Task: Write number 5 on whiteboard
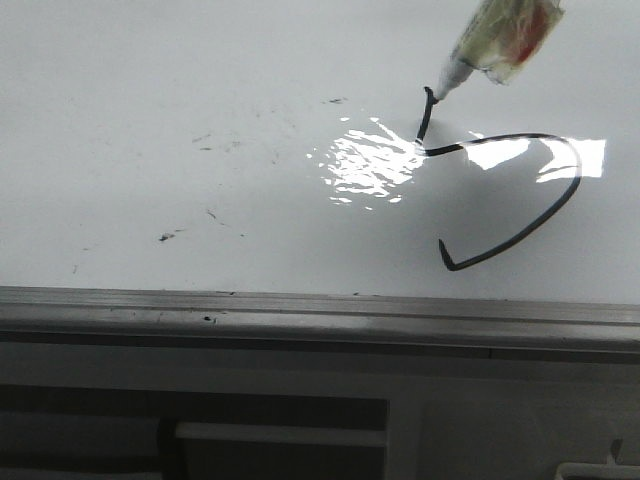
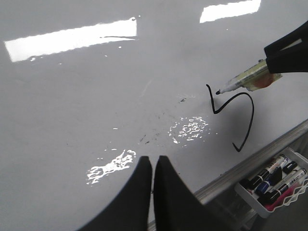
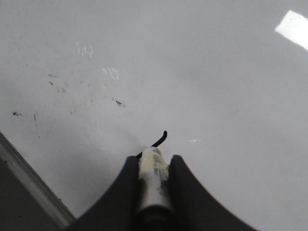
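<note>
The whiteboard [image 1: 150, 80] lies flat and fills the upper part of the front view. On it is the number 5 [image 1: 579, 165] as a thin black line: a short stem and a wide hooked curve. It also shows in the left wrist view [image 2: 252, 115]. My right gripper [image 3: 154, 163] is shut on a tape-wrapped white marker [image 3: 154, 175]. The marker [image 1: 490, 40] leans down from the upper right, its black tip [image 1: 432, 95] at the top of the stem. My left gripper [image 2: 153, 161] is shut and empty over the board near its front rail.
A grey metal edge rail [image 1: 300, 310] runs along the board's near side. Faint black smudges [image 1: 215, 140] and bright glare [image 1: 370, 160] mark the board. A white tray [image 2: 250, 199] with several markers sits below the rail.
</note>
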`<action>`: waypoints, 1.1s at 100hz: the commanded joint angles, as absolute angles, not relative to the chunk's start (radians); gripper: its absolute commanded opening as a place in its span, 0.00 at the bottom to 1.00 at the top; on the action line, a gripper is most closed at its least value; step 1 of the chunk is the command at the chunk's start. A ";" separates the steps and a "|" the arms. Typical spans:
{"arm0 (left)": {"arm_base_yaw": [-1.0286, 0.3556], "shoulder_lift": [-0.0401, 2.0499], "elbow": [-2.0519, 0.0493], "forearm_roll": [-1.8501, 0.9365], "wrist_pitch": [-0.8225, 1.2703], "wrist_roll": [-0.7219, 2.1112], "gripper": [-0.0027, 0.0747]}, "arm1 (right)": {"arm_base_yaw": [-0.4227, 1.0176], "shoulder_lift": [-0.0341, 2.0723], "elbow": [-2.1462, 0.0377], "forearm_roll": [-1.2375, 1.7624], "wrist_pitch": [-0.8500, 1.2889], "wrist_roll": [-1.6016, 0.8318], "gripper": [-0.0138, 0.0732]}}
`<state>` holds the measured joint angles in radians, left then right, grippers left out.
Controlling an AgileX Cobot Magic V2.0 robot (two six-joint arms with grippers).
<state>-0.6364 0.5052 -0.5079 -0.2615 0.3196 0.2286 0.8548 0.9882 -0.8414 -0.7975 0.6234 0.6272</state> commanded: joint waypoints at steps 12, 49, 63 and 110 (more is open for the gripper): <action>-0.633 0.507 -0.535 -0.277 0.250 0.220 0.01 | 0.850 1.003 -0.875 -0.859 0.585 0.615 0.09; -0.633 0.507 -0.535 -0.277 0.250 0.220 0.01 | 0.848 1.021 -0.875 -0.887 0.596 0.620 0.09; -0.633 0.507 -0.535 -0.277 0.250 0.220 0.01 | 0.848 1.034 -0.875 -0.891 0.607 0.626 0.09; -0.633 0.507 -0.535 -0.277 0.250 0.220 0.01 | 0.812 1.057 -0.875 -0.894 0.694 0.661 0.09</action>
